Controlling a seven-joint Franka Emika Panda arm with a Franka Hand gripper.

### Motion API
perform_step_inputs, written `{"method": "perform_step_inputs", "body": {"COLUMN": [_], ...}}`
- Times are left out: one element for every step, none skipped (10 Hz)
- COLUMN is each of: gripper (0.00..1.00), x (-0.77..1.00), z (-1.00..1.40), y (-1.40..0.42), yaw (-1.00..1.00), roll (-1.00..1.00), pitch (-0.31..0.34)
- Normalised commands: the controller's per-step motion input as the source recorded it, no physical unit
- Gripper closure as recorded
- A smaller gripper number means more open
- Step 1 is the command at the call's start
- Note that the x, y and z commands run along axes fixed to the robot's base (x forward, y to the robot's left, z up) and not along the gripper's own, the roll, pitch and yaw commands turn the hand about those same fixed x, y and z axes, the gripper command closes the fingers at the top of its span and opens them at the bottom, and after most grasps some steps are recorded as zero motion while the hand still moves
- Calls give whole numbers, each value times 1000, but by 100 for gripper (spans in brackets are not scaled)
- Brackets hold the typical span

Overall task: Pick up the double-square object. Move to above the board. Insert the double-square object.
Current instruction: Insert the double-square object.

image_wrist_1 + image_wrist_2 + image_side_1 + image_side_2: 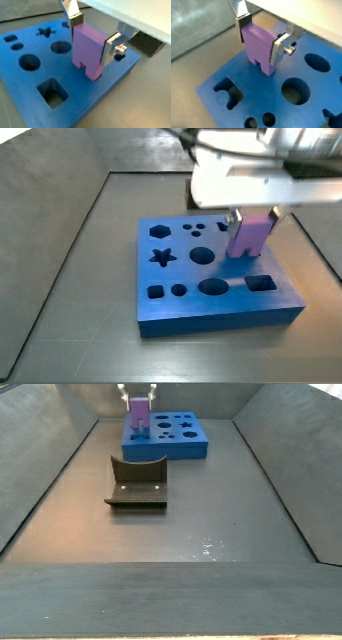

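The double-square object (89, 54) stands upright, prongs down, over the board (33, 107) near one edge, the gripper (93, 37) clamped on its sides. In a wrist view, its prongs meet the blue top beside round holes (295, 91). The fixture (138, 483) sits on open floor near the board.

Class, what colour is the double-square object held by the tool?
Light purple: the double-square object, shut in the tool above the board, shows best in a wrist view.
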Motion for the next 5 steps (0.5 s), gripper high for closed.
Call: {"method": "perform_step_inputs", "body": {"gripper": [100,100,100,100,100], "x": [460,426,274,0,0], "z": [-629,-571,-394,0,0], "y": [-49,-11,0,0,0], "yaw": [49,0,0,0,0], "roll": [106,23,-97,-66,0], "pitch": [417,417,211,0,0]}}
